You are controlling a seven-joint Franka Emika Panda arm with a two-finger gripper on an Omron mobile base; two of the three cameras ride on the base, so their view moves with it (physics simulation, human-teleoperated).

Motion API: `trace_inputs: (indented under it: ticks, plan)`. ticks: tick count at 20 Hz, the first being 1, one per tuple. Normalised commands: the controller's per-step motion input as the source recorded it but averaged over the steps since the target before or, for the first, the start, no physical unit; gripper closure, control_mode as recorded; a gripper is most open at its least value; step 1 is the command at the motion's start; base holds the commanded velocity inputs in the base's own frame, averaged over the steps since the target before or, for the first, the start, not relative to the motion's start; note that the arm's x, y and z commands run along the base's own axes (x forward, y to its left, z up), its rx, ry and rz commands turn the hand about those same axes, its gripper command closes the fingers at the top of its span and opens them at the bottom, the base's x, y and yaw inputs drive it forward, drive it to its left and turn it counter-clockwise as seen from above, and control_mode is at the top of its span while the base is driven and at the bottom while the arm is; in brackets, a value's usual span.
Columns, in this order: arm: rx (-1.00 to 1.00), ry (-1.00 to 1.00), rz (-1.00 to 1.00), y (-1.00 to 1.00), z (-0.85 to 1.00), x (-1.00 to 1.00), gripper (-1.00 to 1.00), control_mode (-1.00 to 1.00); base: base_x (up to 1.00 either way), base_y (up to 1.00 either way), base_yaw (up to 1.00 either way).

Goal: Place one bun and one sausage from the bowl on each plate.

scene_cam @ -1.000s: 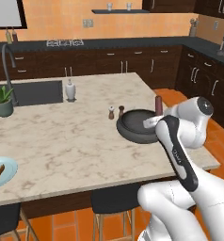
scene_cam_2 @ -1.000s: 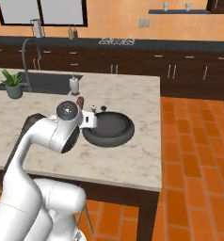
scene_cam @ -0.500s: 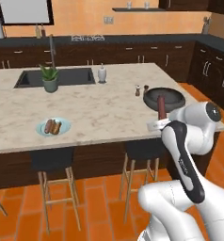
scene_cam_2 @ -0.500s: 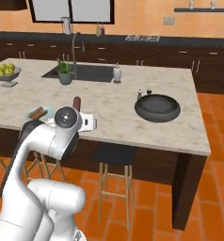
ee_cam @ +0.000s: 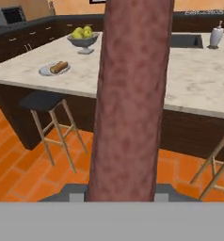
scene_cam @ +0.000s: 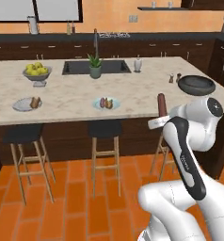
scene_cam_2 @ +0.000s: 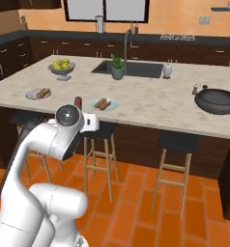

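Observation:
My gripper [scene_cam: 159, 120] is shut on a dark reddish-brown sausage [scene_cam: 161, 104] that stands upright in it, in front of the island's near edge. The same sausage [ee_cam: 130, 94] rises up the middle of the hand view and pokes above the hand in the right base view [scene_cam_2: 78, 102]. The pale blue plate [scene_cam: 115, 100] lies near the front of the counter with a bun and a sausage on it. At the left, the light grey plate [scene_cam: 20, 104] carries a bun [scene_cam: 36, 101]. The dark bowl [scene_cam: 196, 85] sits at the counter's right end.
A footed bowl of yellow-green fruit [scene_cam: 37, 71], a potted plant [scene_cam: 95, 66], a sink with a tap, a soap bottle [scene_cam: 138, 63] and two shakers [scene_cam: 174, 77] stand on the island. Bar stools [scene_cam: 104, 129] line its near side over an orange brick floor.
The base has backed away from the island, so the whole scene shifted and the full counter with both plates came into view. The sausage stays upright in the gripper.

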Motion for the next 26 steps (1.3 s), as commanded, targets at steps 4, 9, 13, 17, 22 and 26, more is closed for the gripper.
trace_inputs:
  ticks: [4,9,13,17,22,26]
  plan:
    - [0.0,0.0,0.0,0.0,0.0,0.0,1.0,1.0,0.03,1.0,0.01]
    - [0.0,0.0,0.0,0.0,0.0,0.0,1.0,1.0,0.16,1.0,0.0]
    - [0.0,0.0,0.0,0.0,0.0,0.0,1.0,1.0,0.45,1.0,-0.01]
    - [0.0,0.0,0.0,0.0,0.0,0.0,1.0,1.0,1.0,0.95,-0.21]
    - [0.0,0.0,0.0,0.0,0.0,0.0,1.0,1.0,1.0,0.77,-0.37]
    - [0.0,0.0,0.0,0.0,0.0,0.0,1.0,1.0,1.0,0.42,-0.34]
